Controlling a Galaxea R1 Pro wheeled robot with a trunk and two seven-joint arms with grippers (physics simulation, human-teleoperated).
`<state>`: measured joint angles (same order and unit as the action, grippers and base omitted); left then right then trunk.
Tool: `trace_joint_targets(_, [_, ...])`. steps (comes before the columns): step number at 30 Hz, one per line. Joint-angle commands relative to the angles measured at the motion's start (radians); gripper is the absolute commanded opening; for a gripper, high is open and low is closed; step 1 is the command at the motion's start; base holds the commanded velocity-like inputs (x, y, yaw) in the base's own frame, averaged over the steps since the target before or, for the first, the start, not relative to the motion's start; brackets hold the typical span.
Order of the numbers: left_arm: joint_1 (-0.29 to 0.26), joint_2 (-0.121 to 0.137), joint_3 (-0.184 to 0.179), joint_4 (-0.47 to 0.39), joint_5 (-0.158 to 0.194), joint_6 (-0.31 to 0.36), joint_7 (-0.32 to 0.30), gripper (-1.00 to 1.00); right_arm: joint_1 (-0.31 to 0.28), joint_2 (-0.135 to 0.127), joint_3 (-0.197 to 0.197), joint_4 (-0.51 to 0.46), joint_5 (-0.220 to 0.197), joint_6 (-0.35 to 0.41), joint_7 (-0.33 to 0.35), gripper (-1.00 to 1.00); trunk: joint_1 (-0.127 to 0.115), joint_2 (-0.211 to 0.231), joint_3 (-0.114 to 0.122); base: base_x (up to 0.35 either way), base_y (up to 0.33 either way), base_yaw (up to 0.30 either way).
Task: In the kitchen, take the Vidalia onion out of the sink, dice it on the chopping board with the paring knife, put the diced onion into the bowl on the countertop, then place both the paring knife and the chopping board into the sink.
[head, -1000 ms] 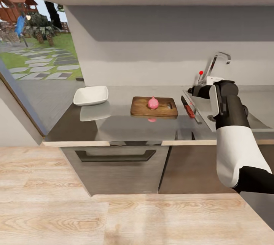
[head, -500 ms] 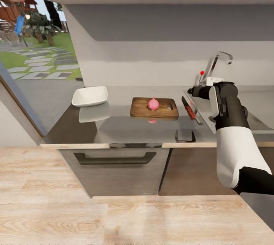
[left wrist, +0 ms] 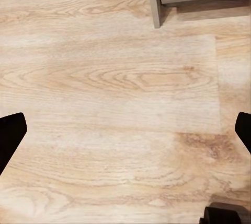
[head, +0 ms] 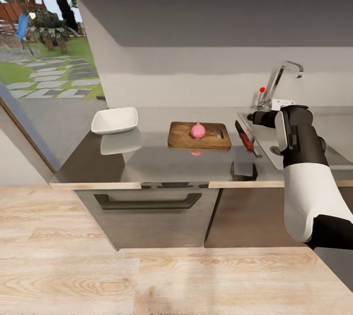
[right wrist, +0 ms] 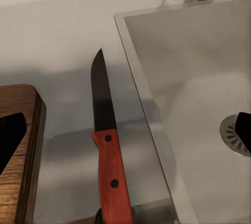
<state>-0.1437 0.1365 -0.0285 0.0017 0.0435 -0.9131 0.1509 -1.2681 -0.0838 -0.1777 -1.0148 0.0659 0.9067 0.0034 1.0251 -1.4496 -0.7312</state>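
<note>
Onion (head: 198,131) on board (head: 182,136), knife (head: 244,136) beside sink (head: 267,144)

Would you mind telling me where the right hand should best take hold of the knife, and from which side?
Probably by the red handle, coming from above. The knife lies flat on the countertop between the chopping board and the sink edge, blade pointing to the wall, so a top-down pinch across the handle's narrow width looks safest. The right hand is open over it.

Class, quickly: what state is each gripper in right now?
Left gripper: open, holding nothing, above the floor.
Right gripper: open, empty, above the knife.
</note>
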Motion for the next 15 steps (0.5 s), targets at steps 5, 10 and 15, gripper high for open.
trace_joint_targets(5, [0.0,0.0,-0.004,0.0,0.004,-0.003,0.001,1.0,0.001,-0.001,0.0,-0.001,0.006,0.004,0.003,1.0,0.0,0.0,-0.009,0.0,0.0,0.0])
trace_joint_targets(10, [0.0,0.0,-0.004,0.001,0.004,-0.002,0.001,1.0,0.001,-0.001,0.0,-0.001,0.006,0.004,0.003,1.0,0.0,0.0,-0.017,0.0,0.0,0.0])
trace_joint_targets(15, [0.0,0.0,-0.004,0.001,0.004,-0.001,0.001,1.0,0.001,-0.001,0.0,-0.001,0.006,0.004,0.003,1.0,0.0,0.0,-0.025,0.0,0.0,0.0])
